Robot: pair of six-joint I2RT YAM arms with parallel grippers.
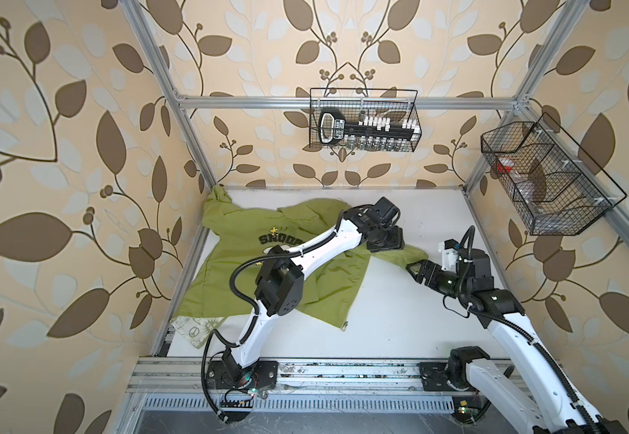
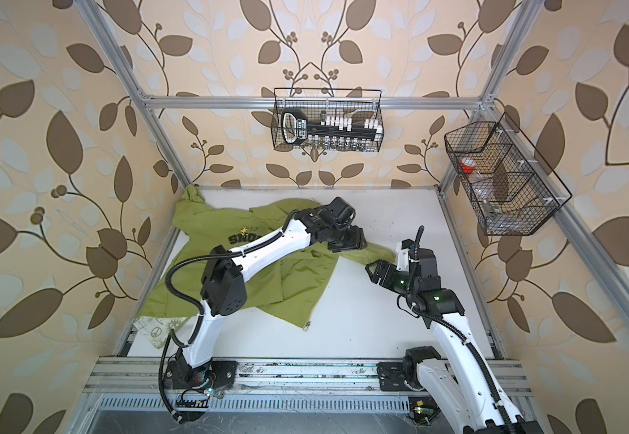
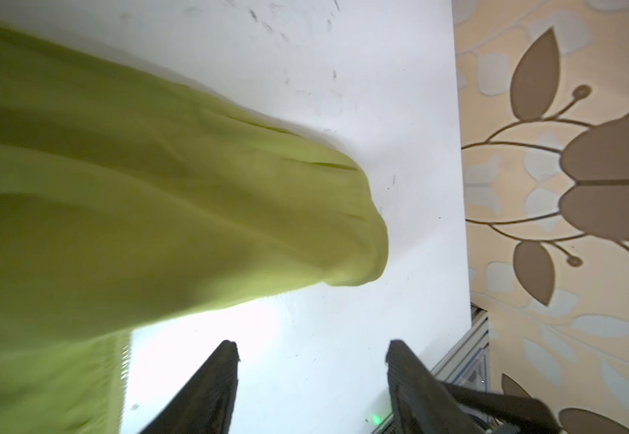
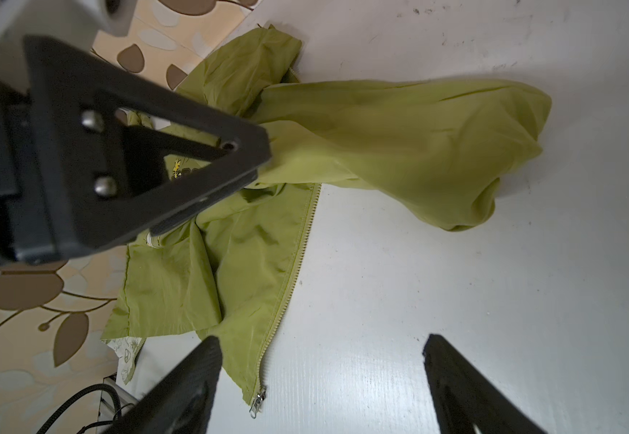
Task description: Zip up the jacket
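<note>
While the thin lime-green hooded fabric jacket lies unzipped on the white table, both grippers are seen empty.
Left gripper jaws are parted moderately, right gripper jaws widely. The small metal zipper pull is found at the jacket's bottom corner, well away from the right jaws, with the toothed edge running away from it. The teeth are resolved only in the right wrist view.

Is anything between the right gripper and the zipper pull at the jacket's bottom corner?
Nothing visible: only bare table lies between the right gripper and the zipper pull at the jacket corner. The left gripper is off that line.
</note>
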